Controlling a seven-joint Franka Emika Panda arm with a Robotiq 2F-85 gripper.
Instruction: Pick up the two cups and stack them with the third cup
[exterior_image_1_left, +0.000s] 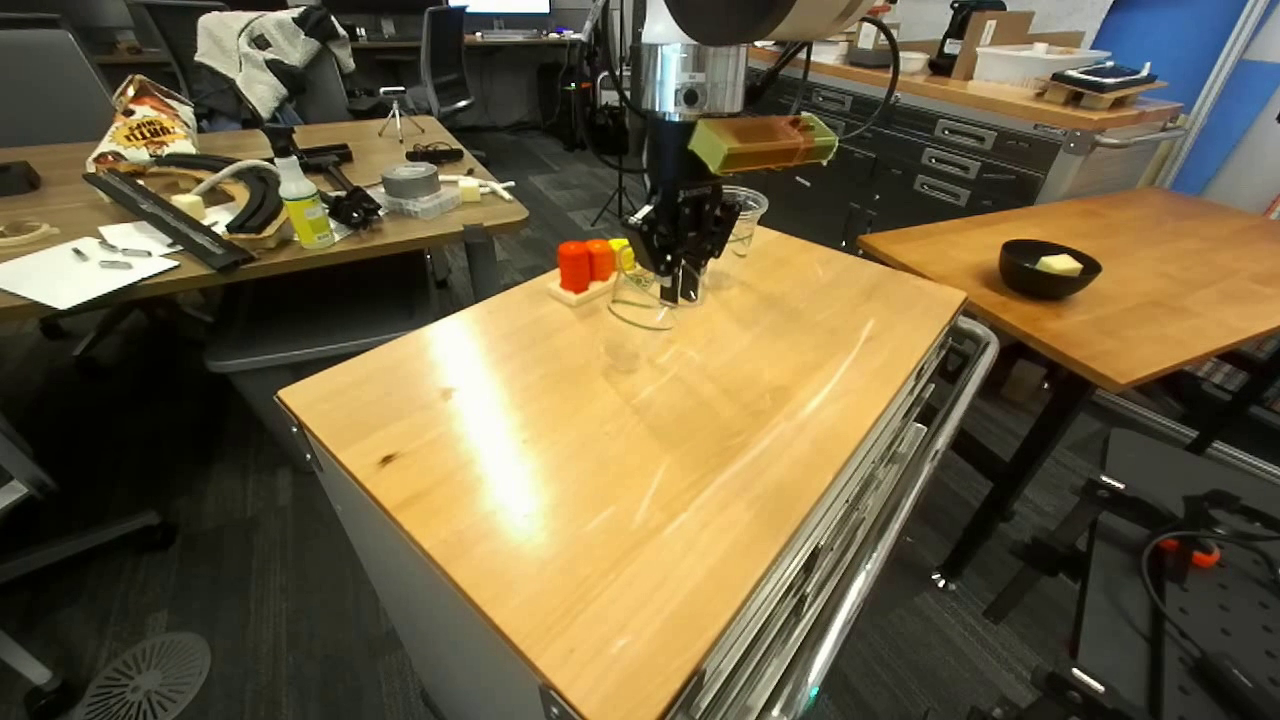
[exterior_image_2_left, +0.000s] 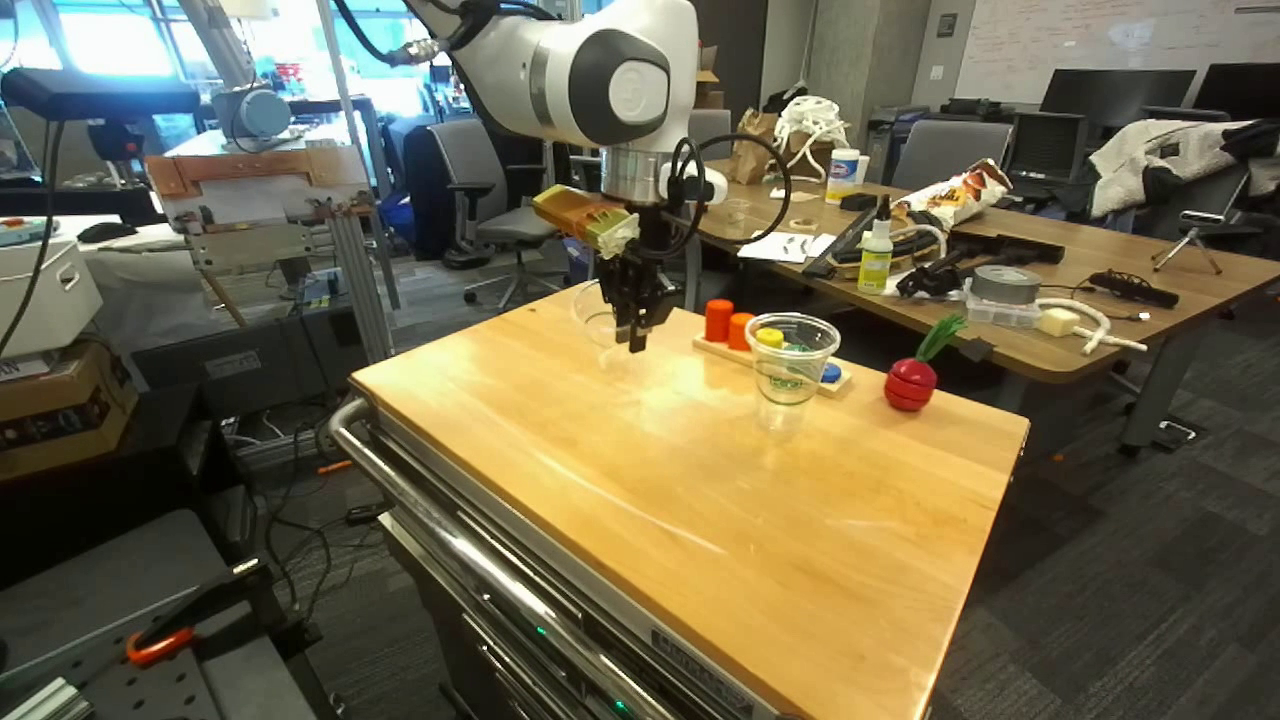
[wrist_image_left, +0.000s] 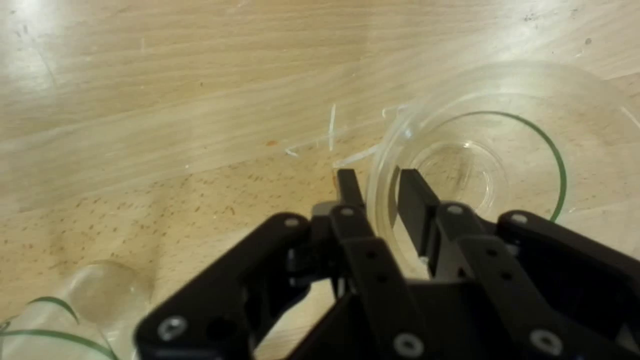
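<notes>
A clear cup (exterior_image_2_left: 785, 375) stands upright beside the block toy in an exterior view; it also shows there (exterior_image_1_left: 637, 292), partly in line with my fingers. A second clear cup (exterior_image_2_left: 590, 308) stands at the table's far side, also visible in an exterior view (exterior_image_1_left: 752, 218), partly behind the arm. My gripper (exterior_image_2_left: 630, 338) is down beside this far cup. In the wrist view my jaws (wrist_image_left: 378, 175) are partly open, with the cup's rim (wrist_image_left: 500, 165) between them and a gap by the right finger. Another cup (wrist_image_left: 65, 320) shows lower left. I cannot make out a third cup separately.
A wooden toy with red (exterior_image_1_left: 573, 266), orange and yellow pegs sits at the table's edge. A red radish toy (exterior_image_2_left: 911, 385) stands near it. A metal handle rail (exterior_image_2_left: 480, 550) runs along one side. A black bowl (exterior_image_1_left: 1045, 270) is on another table.
</notes>
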